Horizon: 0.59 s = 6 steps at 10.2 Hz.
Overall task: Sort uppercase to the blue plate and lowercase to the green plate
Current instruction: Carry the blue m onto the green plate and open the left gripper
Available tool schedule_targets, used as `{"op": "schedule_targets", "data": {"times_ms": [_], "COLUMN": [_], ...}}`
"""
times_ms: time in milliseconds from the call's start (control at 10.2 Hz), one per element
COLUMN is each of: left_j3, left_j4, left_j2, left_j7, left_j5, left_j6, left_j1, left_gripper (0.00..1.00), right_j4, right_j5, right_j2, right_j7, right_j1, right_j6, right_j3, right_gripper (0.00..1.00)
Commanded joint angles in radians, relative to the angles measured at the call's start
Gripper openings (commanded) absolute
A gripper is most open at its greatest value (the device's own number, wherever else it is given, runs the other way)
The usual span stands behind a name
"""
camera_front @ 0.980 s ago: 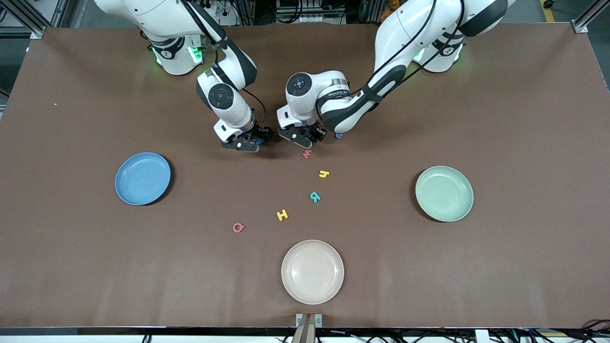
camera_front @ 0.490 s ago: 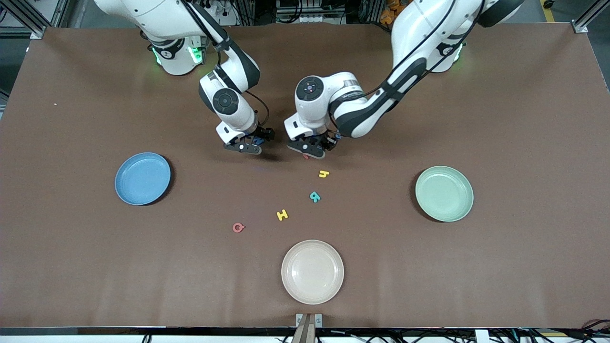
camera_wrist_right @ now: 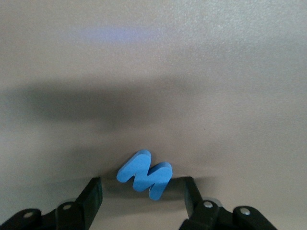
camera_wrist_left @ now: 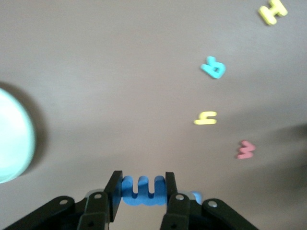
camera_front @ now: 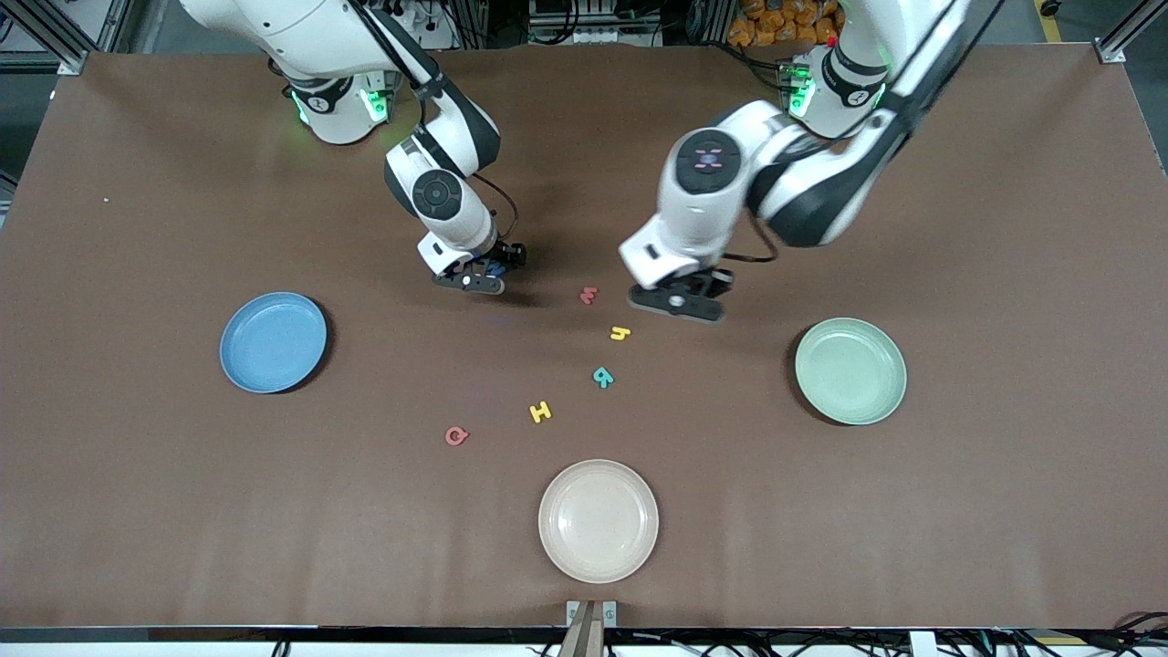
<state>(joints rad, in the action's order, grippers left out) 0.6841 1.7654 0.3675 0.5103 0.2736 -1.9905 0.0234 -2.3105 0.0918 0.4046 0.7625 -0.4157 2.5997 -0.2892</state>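
Over table centre: two picks ran at once.
Left gripper (camera_wrist_left: 141,191): clamped on blue m (camera_wrist_left: 142,190), over bare table betw. yellow h (camera_front: 620,333) and green plate (camera_front: 850,370).
Right gripper (camera_wrist_right: 141,191): fingers apart around blue M (camera_wrist_right: 145,175), not yet squeezed.
Next: close on M, carry to blue plate (camera_front: 273,342); m to green.
Room: both paths looked free; red m (camera_front: 589,295) lay between arms.

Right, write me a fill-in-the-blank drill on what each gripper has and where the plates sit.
1. The left gripper is shut on a blue lowercase ____.
2. The blue M lies between the right gripper's ____ fingers.
3. Of the plates, the ____ one lies nearest the front camera.
4. The green plate holds ____ letters.

Missing words: m; open; cream; no
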Motion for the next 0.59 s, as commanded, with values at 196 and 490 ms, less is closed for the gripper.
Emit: {"op": "schedule_targets", "data": {"times_ms": [196,490], "left_j3": [0.003,-0.099], "left_j4": [0.074,0.117], "left_j2": [-0.09,-0.073], "left_j7": [-0.216,-0.223], "left_j5": [-0.033,0.004], "left_j6": [0.108,0.09], "left_j1": [-0.187,-0.194], "left_gripper": [0.0,0.0], "right_j4": [0.01,0.011], "right_j5": [-0.093,-0.109], "right_j2": [0.013,0.013], "right_j7": [0.069,0.078], "right_j1": [-0.008,-0.003], "right_j6": [0.003,0.002], "right_j3": [0.001,0.008], "right_gripper": [0.58,0.55]}}
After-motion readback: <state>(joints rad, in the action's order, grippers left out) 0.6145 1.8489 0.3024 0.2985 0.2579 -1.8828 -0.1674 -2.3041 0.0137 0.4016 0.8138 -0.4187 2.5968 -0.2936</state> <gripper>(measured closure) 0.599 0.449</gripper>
